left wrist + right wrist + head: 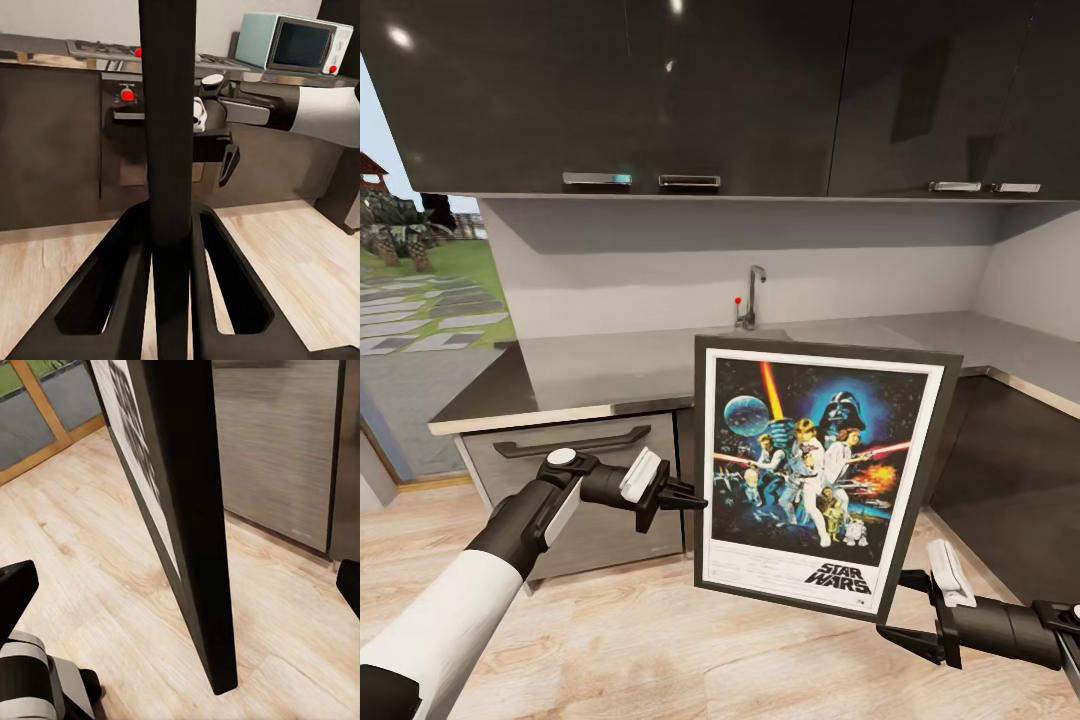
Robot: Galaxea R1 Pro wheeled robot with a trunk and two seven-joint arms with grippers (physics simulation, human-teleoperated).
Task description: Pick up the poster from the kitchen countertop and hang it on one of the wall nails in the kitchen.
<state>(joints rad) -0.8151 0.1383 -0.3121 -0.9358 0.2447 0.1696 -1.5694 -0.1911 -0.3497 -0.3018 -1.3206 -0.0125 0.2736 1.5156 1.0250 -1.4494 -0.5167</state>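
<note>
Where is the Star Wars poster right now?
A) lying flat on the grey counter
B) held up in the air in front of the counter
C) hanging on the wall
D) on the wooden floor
B: the poster stands upright in the air in front of the kitchen countertop, with the left gripper clamped on its left edge, well above the wooden floor.

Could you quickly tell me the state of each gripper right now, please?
Left gripper: shut on the poster's left edge.
Right gripper: open, jaws spread wide at the poster's lower right corner.
</note>
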